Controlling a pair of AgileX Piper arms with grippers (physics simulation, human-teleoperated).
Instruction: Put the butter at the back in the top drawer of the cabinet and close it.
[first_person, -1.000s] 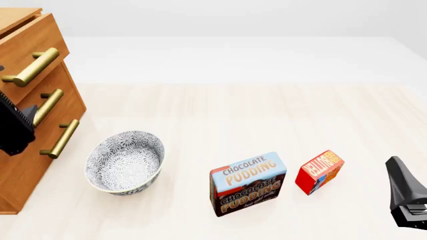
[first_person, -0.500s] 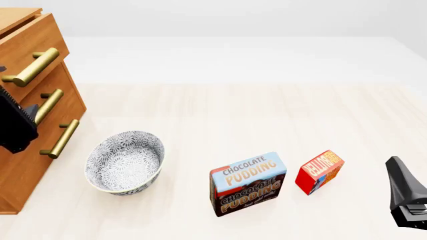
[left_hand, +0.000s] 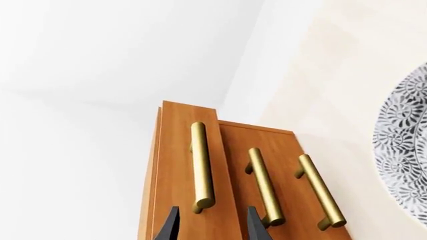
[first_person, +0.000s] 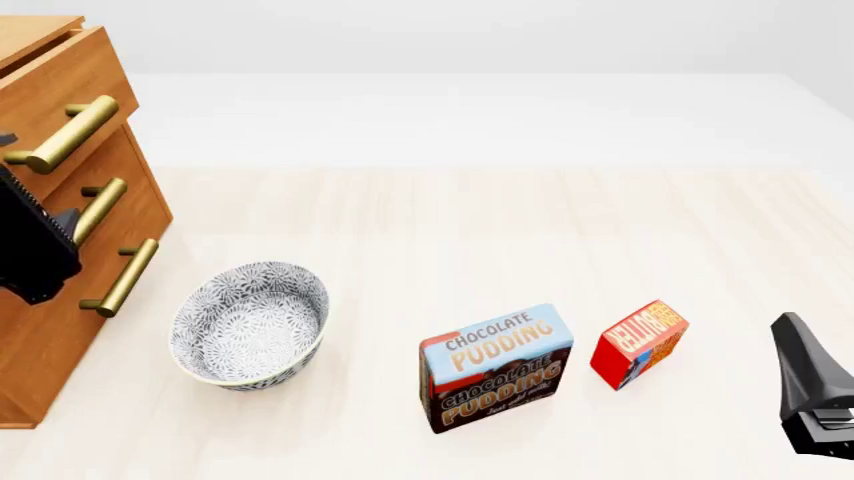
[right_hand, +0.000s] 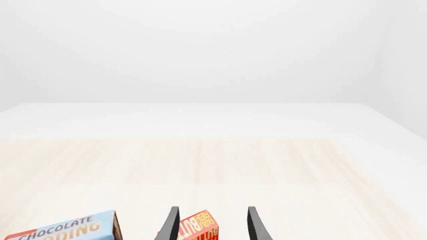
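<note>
Butter (first_person: 639, 343) box, beside "Chocolate Pudding" box (first_person: 497, 367)

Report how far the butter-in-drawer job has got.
Done: nothing yet. In hand: the left claw, open, lines up with the top drawer handle. Left: open the drawer, move the butter, lying untouched beside the pudding box, into it, close.

Front view overlooks table (first_person: 534, 230); wrist views sit low, close.
</note>
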